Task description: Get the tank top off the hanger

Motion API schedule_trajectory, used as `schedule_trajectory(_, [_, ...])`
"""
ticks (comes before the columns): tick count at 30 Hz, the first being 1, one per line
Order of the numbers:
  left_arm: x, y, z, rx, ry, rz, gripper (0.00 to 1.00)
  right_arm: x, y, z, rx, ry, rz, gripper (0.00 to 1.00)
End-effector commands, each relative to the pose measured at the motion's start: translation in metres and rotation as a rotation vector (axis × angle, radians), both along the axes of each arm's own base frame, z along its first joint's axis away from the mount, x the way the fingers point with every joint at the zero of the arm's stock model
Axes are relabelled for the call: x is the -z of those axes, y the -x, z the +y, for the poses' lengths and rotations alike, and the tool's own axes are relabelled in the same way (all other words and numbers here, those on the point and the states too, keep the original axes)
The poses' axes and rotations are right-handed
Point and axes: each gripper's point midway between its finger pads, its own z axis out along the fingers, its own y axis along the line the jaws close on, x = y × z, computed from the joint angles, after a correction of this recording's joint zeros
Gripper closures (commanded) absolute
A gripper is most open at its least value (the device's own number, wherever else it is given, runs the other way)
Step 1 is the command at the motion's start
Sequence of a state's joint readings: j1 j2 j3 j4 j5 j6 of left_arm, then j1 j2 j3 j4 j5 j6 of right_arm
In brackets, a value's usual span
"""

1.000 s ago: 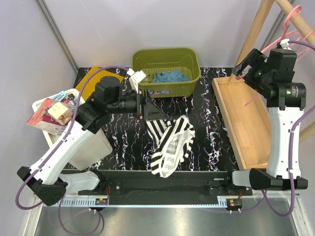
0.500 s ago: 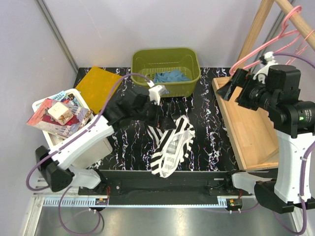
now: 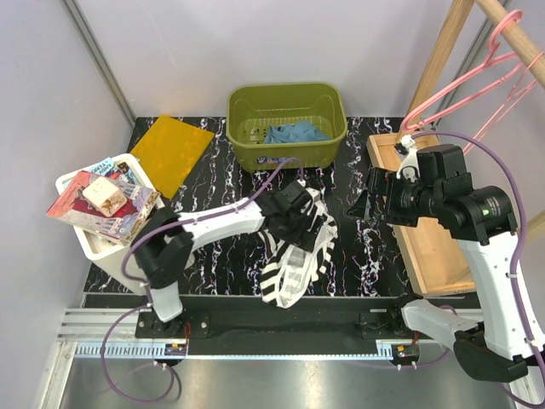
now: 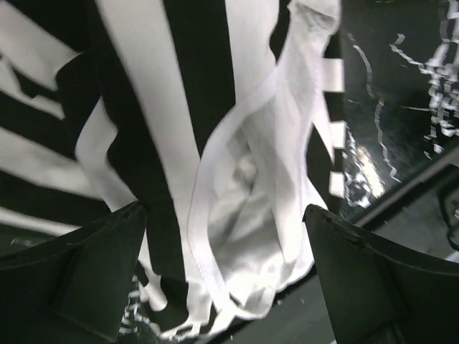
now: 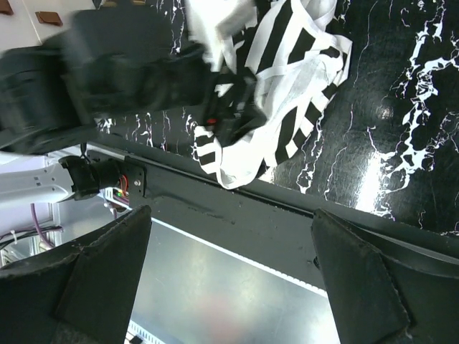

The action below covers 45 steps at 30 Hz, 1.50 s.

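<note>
left end effector (image 4: 222, 212) and right end effector (image 5: 229, 213) both spread, empty. tank top (image 3: 289, 256) reaches table (image 3: 213, 198) edge at 6 o'clock; a snag could drag it off.

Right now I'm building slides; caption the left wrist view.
Open left gripper poised over the crumpled striped tank top on the black marbled table.

The tank top (image 4: 165, 107) under the left hand (image 4: 222, 211) is soft matt cloth with a stitched hem. The desk (image 3: 358, 247) around it is glossy black marbling. That hand's fingers (image 4: 93, 272) are matt black plastic. Beside the right hand (image 3: 368, 198), the tray (image 3: 426, 234) is smooth pale wood.
</note>
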<state>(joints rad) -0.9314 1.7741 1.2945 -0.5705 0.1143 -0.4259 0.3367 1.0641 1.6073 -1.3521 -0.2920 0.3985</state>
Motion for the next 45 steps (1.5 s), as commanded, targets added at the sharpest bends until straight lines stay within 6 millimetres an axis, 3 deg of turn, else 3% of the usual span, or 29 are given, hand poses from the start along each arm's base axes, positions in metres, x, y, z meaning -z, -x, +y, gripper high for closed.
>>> schedule_trajectory(1, [0.008, -0.012, -0.034, -0.017, 0.049, -0.039, 0.02, -0.012, -0.005, -0.003, -0.009, 0.022, -0.083, 0.00])
schedule_trajectory(6, [0.041, -0.005, -0.044, -0.036, 0.009, 0.016, 0.04, -0.020, -0.011, -0.005, 0.032, 0.009, -0.131, 0.00])
schedule_trajectory(9, [0.064, -0.004, -0.032, -0.053, -0.065, 0.022, 0.13, -0.015, -0.011, -0.003, 0.046, -0.011, -0.113, 0.00])
schedule_trajectory(10, [0.069, -0.004, -0.030, -0.045, -0.083, 0.021, 0.29, -0.010, -0.009, -0.002, 0.051, -0.016, -0.095, 0.01])
schedule_trajectory(12, [0.071, -0.003, -0.027, -0.031, -0.100, 0.013, 0.51, -0.004, -0.006, -0.003, 0.054, -0.018, -0.077, 0.00])
schedule_trajectory(13, [0.068, -0.005, -0.027, -0.030, -0.095, 0.001, 0.72, -0.002, -0.006, -0.002, 0.055, -0.019, -0.072, 0.00])
schedule_trajectory(17, [0.038, -0.018, -0.034, -0.005, -0.057, -0.076, 0.93, 0.004, -0.003, -0.005, 0.068, -0.017, -0.063, 0.00])
schedule_trajectory(20, [-0.010, -0.037, -0.045, 0.014, 0.005, -0.179, 1.00, 0.005, -0.003, -0.006, 0.091, -0.021, -0.057, 0.00])
schedule_trajectory(21, [-0.041, -0.044, -0.054, 0.035, 0.045, -0.229, 1.00, 0.005, -0.004, -0.007, 0.098, -0.021, -0.060, 0.00])
schedule_trajectory(23, [-0.073, -0.057, -0.058, 0.037, 0.084, -0.283, 1.00, 0.002, -0.005, -0.008, 0.126, -0.033, -0.065, 0.00])
schedule_trajectory(24, [-0.107, -0.066, -0.063, 0.045, 0.132, -0.339, 1.00, 0.000, -0.006, -0.012, 0.148, -0.027, -0.080, 0.00])
schedule_trajectory(25, [-0.123, -0.071, -0.065, 0.043, 0.154, -0.366, 1.00, -0.003, -0.006, -0.013, 0.164, -0.033, -0.085, 0.00])
schedule_trajectory(26, [-0.139, -0.081, -0.062, 0.026, 0.174, -0.393, 1.00, -0.004, -0.006, -0.015, 0.176, -0.032, -0.093, 0.00])
schedule_trajectory(27, [-0.172, -0.090, -0.064, 0.016, 0.223, -0.449, 1.00, -0.010, -0.006, -0.018, 0.191, -0.032, -0.114, 0.00])
schedule_trajectory(29, [-0.203, -0.111, -0.056, -0.036, 0.263, -0.503, 1.00, -0.015, -0.004, -0.021, 0.206, -0.033, -0.136, 0.00])
schedule_trajectory(30, [-0.234, -0.120, -0.055, -0.068, 0.316, -0.544, 1.00, -0.019, -0.004, -0.024, 0.218, -0.029, -0.151, 0.00])
schedule_trajectory(32, [-0.262, -0.138, -0.046, -0.123, 0.358, -0.588, 1.00, -0.024, -0.003, -0.027, 0.232, -0.032, -0.173, 0.00])
schedule_trajectory(33, [-0.295, -0.144, -0.044, -0.148, 0.418, -0.630, 1.00, -0.027, -0.002, -0.030, 0.245, -0.033, -0.189, 0.00])
schedule_trajectory(35, [-0.322, -0.158, -0.039, -0.185, 0.469, -0.676, 1.00, -0.030, 0.000, -0.033, 0.256, -0.033, -0.204, 0.00])
schedule_trajectory(36, [-0.352, -0.160, -0.036, -0.193, 0.528, -0.722, 1.00, -0.034, 0.000, -0.035, 0.266, -0.033, -0.220, 0.00])
schedule_trajectory(37, [-0.364, -0.164, -0.036, -0.200, 0.555, -0.748, 1.00, -0.034, 0.001, -0.036, 0.266, -0.030, -0.223, 0.00])
schedule_trajectory(38, [-0.391, -0.170, -0.032, -0.213, 0.620, -0.808, 1.00, -0.037, 0.001, -0.037, 0.267, -0.030, -0.232, 0.00])
schedule_trajectory(40, [-0.413, -0.175, -0.031, -0.211, 0.676, -0.873, 1.00, -0.039, 0.000, -0.039, 0.271, -0.023, -0.243, 0.00])
schedule_trajectory(41, [-0.433, -0.181, -0.027, -0.224, 0.727, -0.936, 1.00, -0.040, -0.001, -0.039, 0.271, -0.020, -0.243, 0.00])
schedule_trajectory(45, [-0.455, -0.210, -0.015, -0.273, 0.803, -1.033, 1.00, -0.043, -0.002, -0.038, 0.269, -0.023, -0.248, 0.00])
